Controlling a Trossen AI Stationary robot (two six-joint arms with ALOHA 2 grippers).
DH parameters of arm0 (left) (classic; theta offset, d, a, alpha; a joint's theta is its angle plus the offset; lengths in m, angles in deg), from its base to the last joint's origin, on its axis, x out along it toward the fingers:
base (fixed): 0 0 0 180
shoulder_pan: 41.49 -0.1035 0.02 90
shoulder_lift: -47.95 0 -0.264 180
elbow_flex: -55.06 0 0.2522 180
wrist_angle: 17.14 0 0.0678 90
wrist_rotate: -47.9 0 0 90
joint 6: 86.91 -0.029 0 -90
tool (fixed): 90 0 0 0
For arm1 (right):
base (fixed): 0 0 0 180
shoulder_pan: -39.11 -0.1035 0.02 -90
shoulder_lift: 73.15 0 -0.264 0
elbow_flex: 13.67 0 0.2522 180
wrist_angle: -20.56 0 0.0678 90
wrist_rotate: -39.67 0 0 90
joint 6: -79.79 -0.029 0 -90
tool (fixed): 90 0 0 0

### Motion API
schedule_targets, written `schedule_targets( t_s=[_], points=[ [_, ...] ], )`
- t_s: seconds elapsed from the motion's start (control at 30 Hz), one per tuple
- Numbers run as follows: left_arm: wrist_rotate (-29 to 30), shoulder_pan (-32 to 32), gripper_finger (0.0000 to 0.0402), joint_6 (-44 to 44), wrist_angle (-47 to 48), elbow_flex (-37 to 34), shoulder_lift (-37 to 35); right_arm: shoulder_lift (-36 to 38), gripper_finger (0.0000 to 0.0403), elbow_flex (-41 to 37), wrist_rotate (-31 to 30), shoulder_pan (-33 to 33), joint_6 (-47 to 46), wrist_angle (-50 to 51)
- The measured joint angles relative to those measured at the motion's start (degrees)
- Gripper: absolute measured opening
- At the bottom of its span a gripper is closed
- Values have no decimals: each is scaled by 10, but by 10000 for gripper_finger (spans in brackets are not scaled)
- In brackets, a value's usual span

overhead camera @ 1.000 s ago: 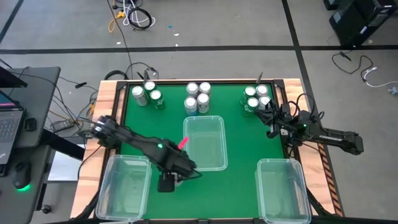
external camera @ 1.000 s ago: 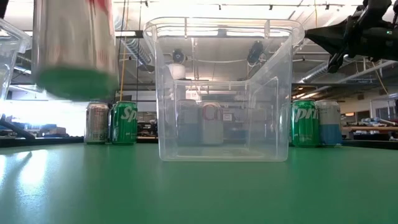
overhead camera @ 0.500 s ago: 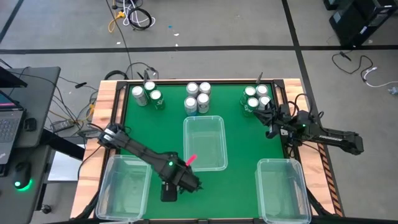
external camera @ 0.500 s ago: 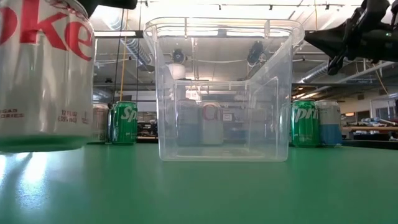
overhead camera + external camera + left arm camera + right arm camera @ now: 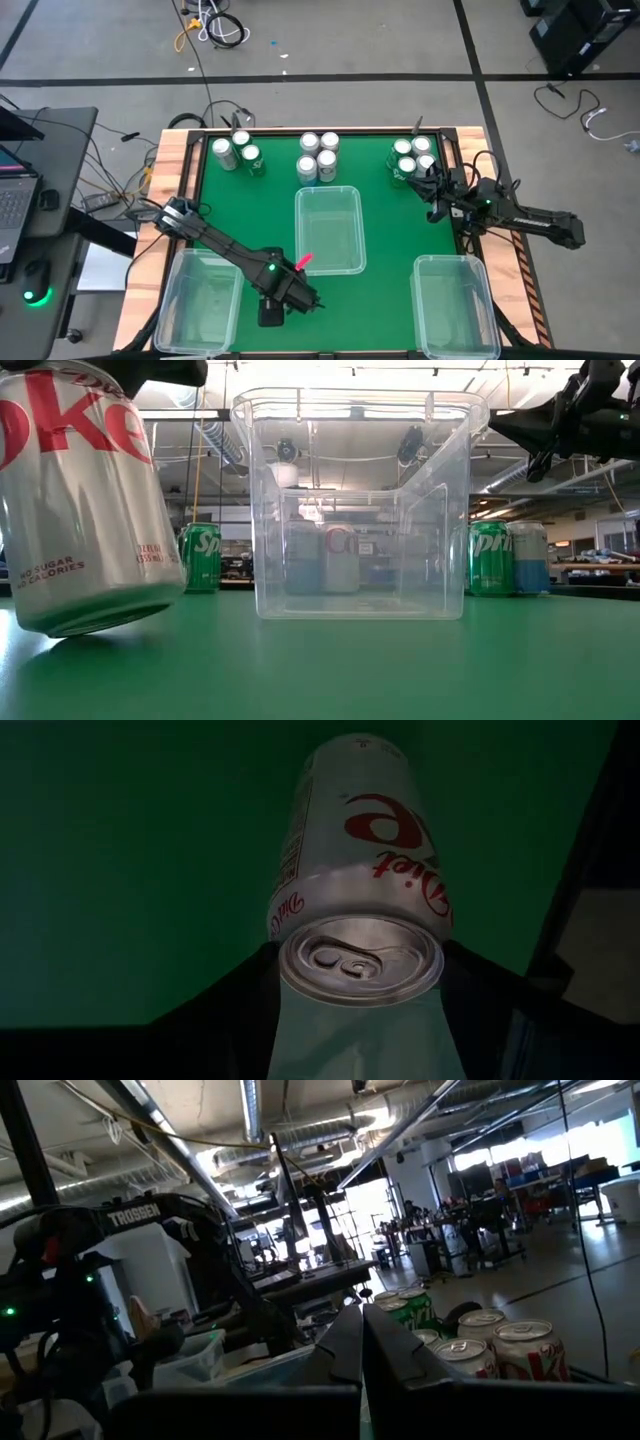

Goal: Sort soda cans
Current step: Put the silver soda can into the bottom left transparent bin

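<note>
**One Silver-White Can Being Carried in a Tilted Grasp**

One silver-white can (image 5: 85,500) is hanging tilted above the table (image 5: 390,225), its base leaning toward the middle bin (image 5: 330,228). The left gripper (image 5: 285,297) is grasping it by the top, fingers clamping the sides, and is lowering it toward the bare mat. Remaining cans (image 5: 318,155) are standing in clusters beyond the middle bin. The right gripper (image 5: 435,190) is waiting beside it, fingers clenched empty.

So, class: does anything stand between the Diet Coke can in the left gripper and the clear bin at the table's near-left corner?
Nothing visible does. The left gripper holds the Diet Coke can, tilted, just beside that bin's right wall, over bare green mat.
</note>
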Motion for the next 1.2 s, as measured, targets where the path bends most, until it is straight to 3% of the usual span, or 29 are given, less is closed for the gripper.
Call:
schedule_targets(
  t_s=[0.2,0.4,0.87,1.2],
  points=[
    [-14,-1,229,9,51,50,8,0,0,0,0,0,0,0],
    [-76,-1,229,21,60,62,7,0,0,0,0,0,0,0],
    [-71,-2,231,40,10,-5,1,0,0,0,0,0,0,0],
    [-32,-3,289,81,-25,13,5,0,0,0,-1,0,0,1]
  ],
)
